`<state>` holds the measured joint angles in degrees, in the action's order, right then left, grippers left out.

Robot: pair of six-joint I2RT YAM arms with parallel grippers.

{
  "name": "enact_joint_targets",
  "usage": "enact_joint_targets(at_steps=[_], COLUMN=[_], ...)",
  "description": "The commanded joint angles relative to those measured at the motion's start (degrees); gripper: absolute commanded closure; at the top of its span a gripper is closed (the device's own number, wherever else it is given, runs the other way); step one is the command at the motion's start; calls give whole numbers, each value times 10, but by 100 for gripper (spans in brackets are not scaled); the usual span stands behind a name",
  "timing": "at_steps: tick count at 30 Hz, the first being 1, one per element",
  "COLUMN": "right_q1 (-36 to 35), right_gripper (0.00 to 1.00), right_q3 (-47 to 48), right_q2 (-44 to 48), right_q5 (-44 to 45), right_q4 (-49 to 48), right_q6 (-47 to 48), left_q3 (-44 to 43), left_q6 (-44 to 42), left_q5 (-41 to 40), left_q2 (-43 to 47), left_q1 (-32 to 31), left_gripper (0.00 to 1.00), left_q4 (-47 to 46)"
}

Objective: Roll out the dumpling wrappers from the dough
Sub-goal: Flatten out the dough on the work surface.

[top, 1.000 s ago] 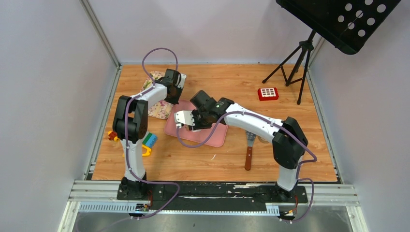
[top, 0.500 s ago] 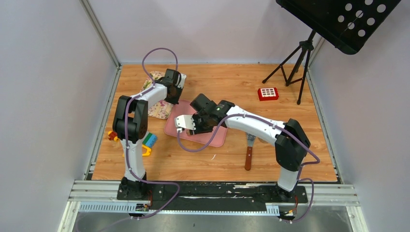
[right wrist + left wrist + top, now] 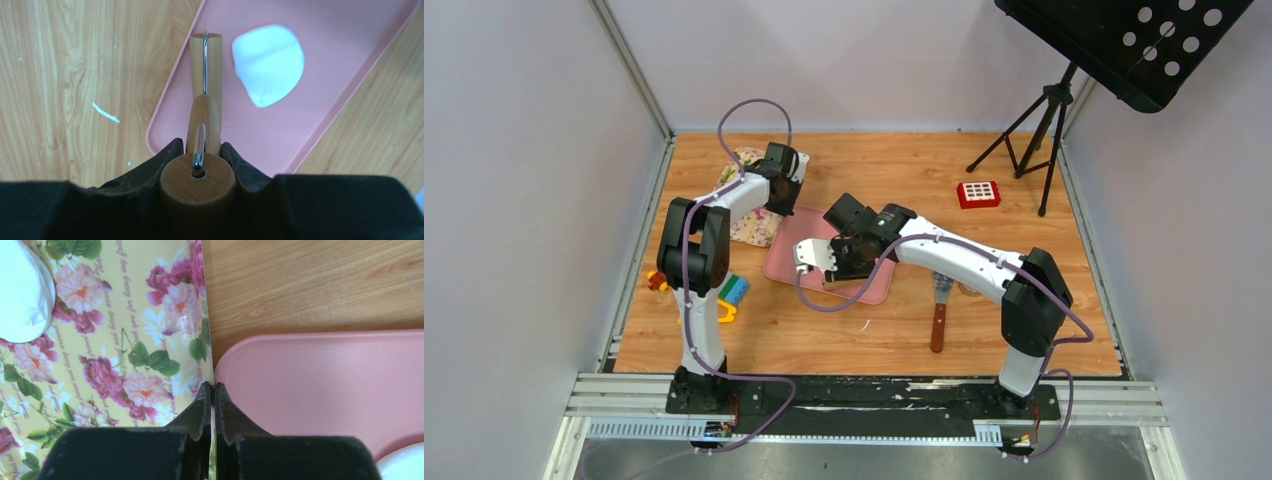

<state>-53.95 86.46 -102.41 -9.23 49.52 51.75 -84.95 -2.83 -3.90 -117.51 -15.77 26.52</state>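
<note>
Right tool (image 3: 200, 147) clamped on the handle of a small wooden roller (image 3: 205, 60). Its head lies over the pink tray (image 3: 325, 95), just inside the near rim. The dough (image 3: 269, 65), a flattened lopsided oval, sits on the tray just beside the head, not touching. In the last second the right arm slid a bit toward the near side of the tray, so the roller looks off the dough, probably lining up another pass; the dough isn't round yet. Left tool (image 3: 211, 392) unmoved, fingers together and empty, at the seam between tray and floral sheet (image 3: 125, 340). One round wrapper (image 3: 22, 295) lies on that sheet. White crumbs on the worktop (image 3: 65, 60).
</note>
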Motion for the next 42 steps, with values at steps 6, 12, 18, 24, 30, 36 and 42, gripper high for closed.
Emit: enact_joint_targets(at_steps=[6,12,18,24,30,36,42], right_q1=[3,3,2,3,8,10,1], right_gripper=[100,100,100,100,100,100,100], right_q3=[63,85,97,96,76,65,25], right_q2=[45,6,-62,-117,-153,-168,-125], right_q5=[41,63,83,85,116,109,54], right_q4=[17,-17,-37,-38,-43,-46,-33], right_q6=[-54,-67,-60,-64,-72,-71,-48], left_q3=[10,12,11,13,15,16,17], left_q6=[-4,-4,-4,-4,-4,-3,-2], left_q5=[-9,-13,-11,-11,-9,-10,-11], left_q2=[-28,-26,-27,-25,-22,-21,-21], left_q1=[1,-2,-3,-4,-4,-4,-4], left_gripper=[100,100,100,100,100,100,100], left_q4=[33,32,32,31,29,28,27])
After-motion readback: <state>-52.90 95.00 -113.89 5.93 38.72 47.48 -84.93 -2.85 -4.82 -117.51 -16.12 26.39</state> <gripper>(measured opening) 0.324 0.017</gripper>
